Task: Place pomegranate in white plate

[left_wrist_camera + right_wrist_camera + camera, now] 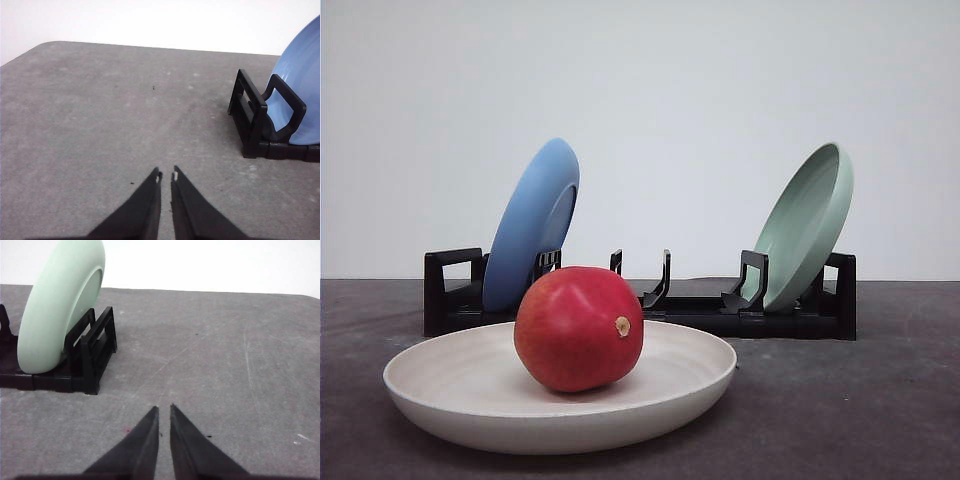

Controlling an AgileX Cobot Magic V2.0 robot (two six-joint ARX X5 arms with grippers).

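Red and glossy, the pomegranate [578, 327] is sitting inside the white plate [430, 385], resting on the shallow floor a little toward the middle, with its tan stem nub turned toward the front camera. The plate is lying flat on the grey table [860, 400] at the near edge of the front view, its raised rim ringing the fruit with bare surface showing on both sides.

Behind the plate, a black dish rack [700, 310] is standing across the table, holding a blue plate [532, 222] tilted on edge at its left end and a pale green plate [808, 222] tilted at its right end.

Out at the sides, the left gripper [166, 176] is hanging over bare table beside the rack's blue end, its jaws nearly closed and clasping nothing. The right gripper [164, 409] is hovering over bare table beside the green end, its jaws likewise drawn almost together and empty.

Judging by this layout, the placing step is looking finished, with both arms clear of the fruit. The next move seems to be calling for little more than keeping the arms away from the plate so the rounded fruit is not nudged into rolling.
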